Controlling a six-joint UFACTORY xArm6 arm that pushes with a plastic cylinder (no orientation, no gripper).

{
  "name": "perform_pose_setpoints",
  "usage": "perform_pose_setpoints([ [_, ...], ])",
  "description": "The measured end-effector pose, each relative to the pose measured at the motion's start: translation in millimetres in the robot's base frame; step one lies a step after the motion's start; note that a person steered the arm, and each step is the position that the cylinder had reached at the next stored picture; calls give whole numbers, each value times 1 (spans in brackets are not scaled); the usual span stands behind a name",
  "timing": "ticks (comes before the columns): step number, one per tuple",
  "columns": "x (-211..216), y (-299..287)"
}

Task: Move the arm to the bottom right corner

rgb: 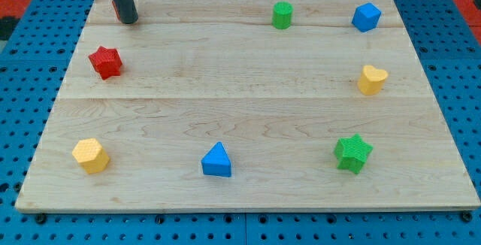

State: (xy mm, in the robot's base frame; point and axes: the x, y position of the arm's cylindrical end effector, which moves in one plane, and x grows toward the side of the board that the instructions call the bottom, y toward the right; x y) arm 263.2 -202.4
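Observation:
My tip (129, 20) rests on the board at the view's top left corner. A small red block (115, 7) shows just behind the rod, mostly hidden. A red star block (105, 62) lies below the tip, at the left. A green cylinder (282, 15) and a blue cube (366, 16) sit along the top. A yellow heart block (371, 80) is at the right. A green star block (352, 152) sits near the bottom right. A blue triangle block (217, 160) is at the bottom middle and a yellow hexagon block (90, 155) at the bottom left.
The wooden board (248, 95) lies on a blue pegboard table (22, 65). The board's bottom right corner (458, 196) is to the right of the green star.

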Motion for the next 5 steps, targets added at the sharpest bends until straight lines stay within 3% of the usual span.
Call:
perform_pose_setpoints([
  [2,-5,2],
  [3,-5,32],
  [5,57,211],
])
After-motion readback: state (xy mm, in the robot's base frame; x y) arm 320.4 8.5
